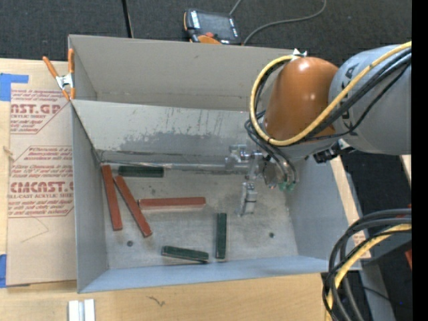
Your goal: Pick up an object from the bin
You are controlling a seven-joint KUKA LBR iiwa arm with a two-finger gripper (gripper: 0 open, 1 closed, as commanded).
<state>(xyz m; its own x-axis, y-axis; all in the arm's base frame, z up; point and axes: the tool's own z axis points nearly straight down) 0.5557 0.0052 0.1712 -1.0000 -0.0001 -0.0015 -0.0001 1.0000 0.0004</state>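
Overhead view of the grey metal bin point(87, 152), with the arm entering from the right. The gripper point(248, 207) hangs low over the bin floor, right of centre, and nothing is seen in its grasp. Whether it is open or closed cannot be told, because its tip is a thin pale shape against the pale floor.

The nearest thing is a dark green stick point(220, 235), standing lengthwise just below and slightly left of the gripper tip, near it but apart from it. A second dark green stick point(184, 253) lies almost level further down and to the left, its right end close to the foot of the first. A red-brown stick point(172, 203) lies level to the left of the gripper, at about the height of its tip. Well to the left, two more red-brown sticks point(112, 198) point(132, 206) slant side by side, their upper ends close together. A third dark green stick point(141, 172) lies level above them, by the far wall.

The orange wrist cover point(297, 99) and looped yellow cables point(257, 105) hide the gripper's upper body and part of the bin's right side. A small green spot point(287, 187) at the gripper's right is too small to identify.
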